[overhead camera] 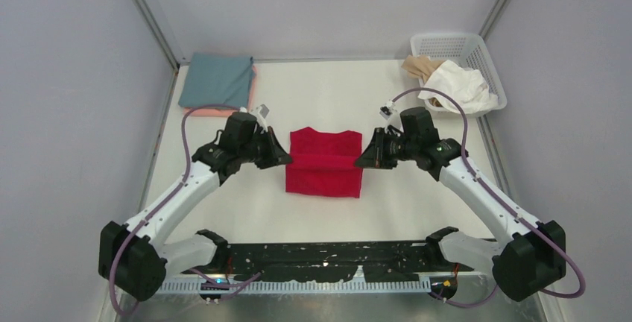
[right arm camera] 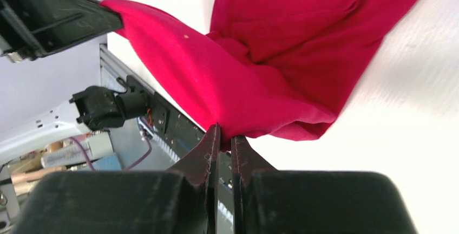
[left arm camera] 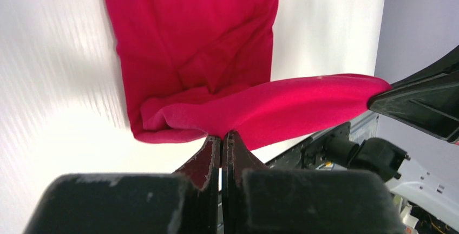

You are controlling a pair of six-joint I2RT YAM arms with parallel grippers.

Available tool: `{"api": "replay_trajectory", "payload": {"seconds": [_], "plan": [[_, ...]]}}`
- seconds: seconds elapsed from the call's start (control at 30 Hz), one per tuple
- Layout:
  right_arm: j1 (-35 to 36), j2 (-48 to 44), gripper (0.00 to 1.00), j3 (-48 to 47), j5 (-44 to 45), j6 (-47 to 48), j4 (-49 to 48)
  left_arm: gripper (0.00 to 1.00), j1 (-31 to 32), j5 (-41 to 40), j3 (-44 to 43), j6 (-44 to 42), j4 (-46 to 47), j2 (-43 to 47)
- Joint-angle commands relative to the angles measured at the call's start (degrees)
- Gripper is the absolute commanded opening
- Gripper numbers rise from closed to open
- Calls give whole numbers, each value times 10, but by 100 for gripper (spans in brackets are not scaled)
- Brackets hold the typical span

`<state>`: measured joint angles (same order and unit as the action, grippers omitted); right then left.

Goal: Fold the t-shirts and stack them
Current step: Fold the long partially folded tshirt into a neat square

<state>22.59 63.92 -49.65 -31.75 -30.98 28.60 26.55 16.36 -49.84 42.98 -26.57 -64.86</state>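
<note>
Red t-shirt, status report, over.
Left gripper, right gripper: both shut on red t-shirt, opposite sides. Fold held up between them. Nothing in the way.

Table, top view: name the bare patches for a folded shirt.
Bare: the back middle, between the folded grey-teal t-shirt and the white plastic lattice basket; also the near strip, robot-side of the bright red t-shirt. Crowded: centre, where the left gripper and right gripper pinch it.

Reaching both arms inward from the near corners with elbows bent, aiming the left gripper (overhead camera: pixel 284 157) and the right gripper (overhead camera: pixel 362 159) straight at each other. Pinching opposite ends of a raised fold of the red t-shirt (overhead camera: pixel 325 178), pressing each pair of fingers (left arm camera: pixel 209 158) nearly flat together.
</note>
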Motion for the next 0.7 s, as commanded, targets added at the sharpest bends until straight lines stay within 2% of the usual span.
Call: {"api": "replay_trajectory", "payload": {"seconds": [0.0,0.37,0.57,0.63,0.67], "plan": [[-34,38,5,-42,14,24,-55,0,-20,-33,-75,-29,57,-59],[-93,191,5,-103,-10,23,-131,0,-61,-8,-191,-50,63,-240],[-102,277,6,-130,19,4,-152,0,-70,10,-277,-61,20,-348],[-103,302,9,-140,31,1,-155,0,-70,10,-293,-64,2,-375],[-102,317,11,-146,40,1,-158,7,-70,7,-300,-63,-2,-386]]}}
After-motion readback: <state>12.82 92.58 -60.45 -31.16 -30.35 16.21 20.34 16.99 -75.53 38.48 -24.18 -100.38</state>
